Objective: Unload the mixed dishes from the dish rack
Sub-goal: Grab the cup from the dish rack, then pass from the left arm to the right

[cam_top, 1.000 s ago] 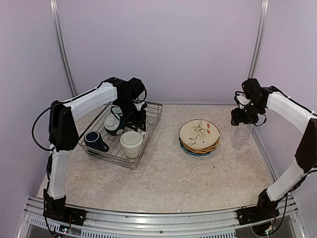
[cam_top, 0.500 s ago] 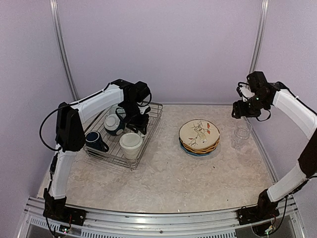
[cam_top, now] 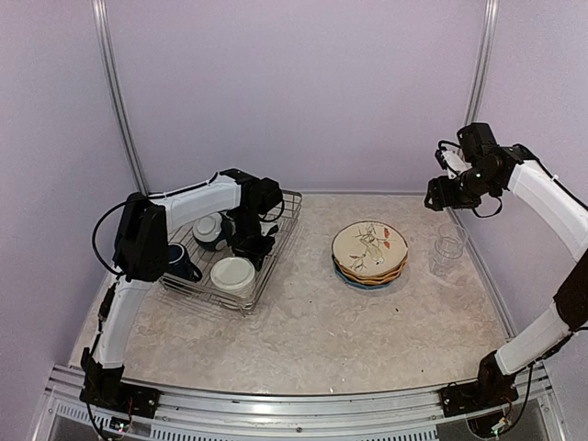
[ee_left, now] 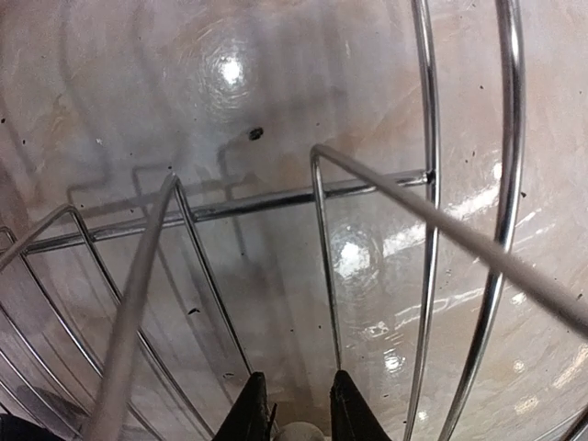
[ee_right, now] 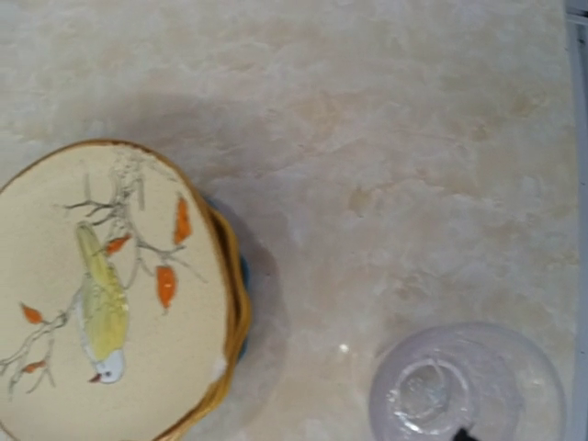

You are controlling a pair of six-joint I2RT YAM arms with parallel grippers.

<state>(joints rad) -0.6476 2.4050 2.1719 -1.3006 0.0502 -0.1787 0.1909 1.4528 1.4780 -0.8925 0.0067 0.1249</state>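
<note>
The left hand [cam_top: 254, 243] reaches down into the dish rack [cam_top: 204, 292] at the counter's [cam_top: 303, 322] far left. Its fingers [ee_left: 253, 409] are nearly together; I cannot tell whether they clamp anything. The right hand [cam_top: 441, 196] hangs with fingers apart above the clear glass [cam_top: 447, 250], right of the stacked plates [cam_top: 369, 250].

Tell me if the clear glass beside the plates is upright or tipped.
Upright: the clear glass stands on the table, and the right wrist camera looks down on its round rim.
</note>
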